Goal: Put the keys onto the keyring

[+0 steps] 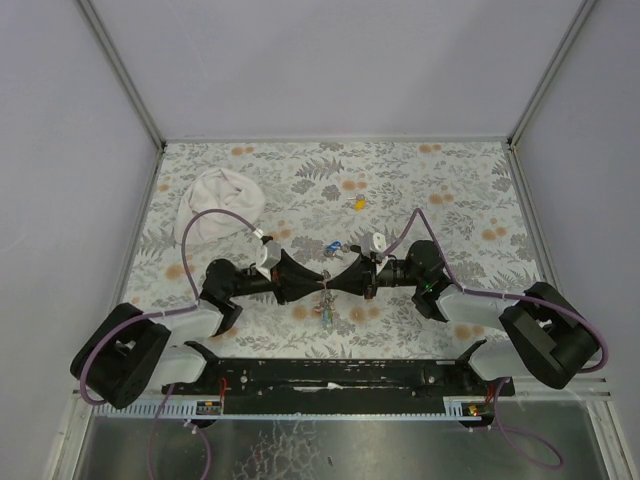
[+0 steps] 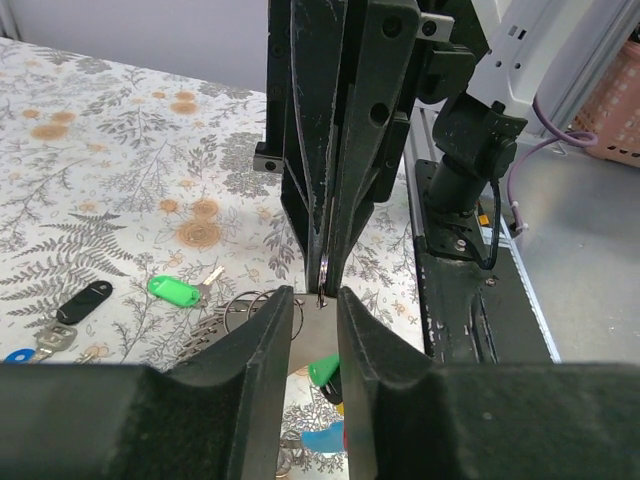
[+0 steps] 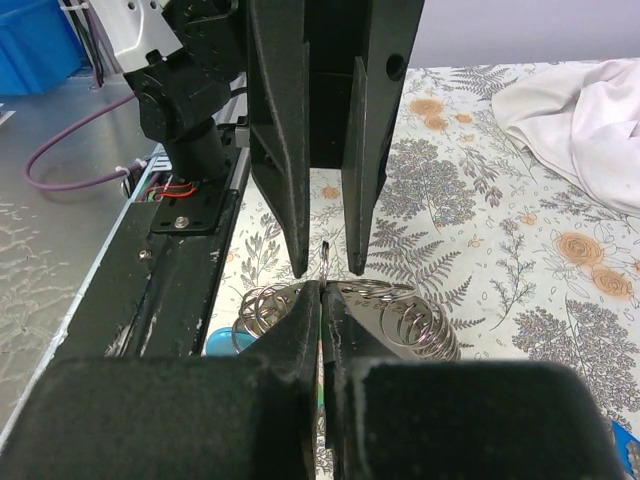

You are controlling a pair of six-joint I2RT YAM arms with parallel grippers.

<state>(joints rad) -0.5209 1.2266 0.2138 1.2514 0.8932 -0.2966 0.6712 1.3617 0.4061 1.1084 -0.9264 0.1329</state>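
Note:
My two grippers meet tip to tip over the table's middle. My right gripper (image 1: 337, 279) (image 3: 322, 292) is shut on a thin metal ring (image 3: 325, 262) of the keyring, whose silver coil (image 3: 415, 325) and light-blue piece (image 3: 222, 340) hang under it. The left gripper (image 1: 316, 279) (image 2: 315, 298) is open, with one finger on each side of that ring (image 2: 323, 272) and not touching it. A green key head (image 2: 326, 370) hangs below with the keyring (image 1: 326, 306). On the table lie a green key (image 2: 175, 291), a black key (image 2: 85, 300), a blue key (image 2: 20, 354) (image 1: 333, 247) and a yellow key (image 1: 358, 204).
A white cloth bundle (image 1: 222, 203) (image 3: 580, 110) lies at the back left of the flowered tablecloth (image 1: 460, 200). The black base rail (image 1: 340, 375) runs along the near edge. Grey walls close in the back and sides.

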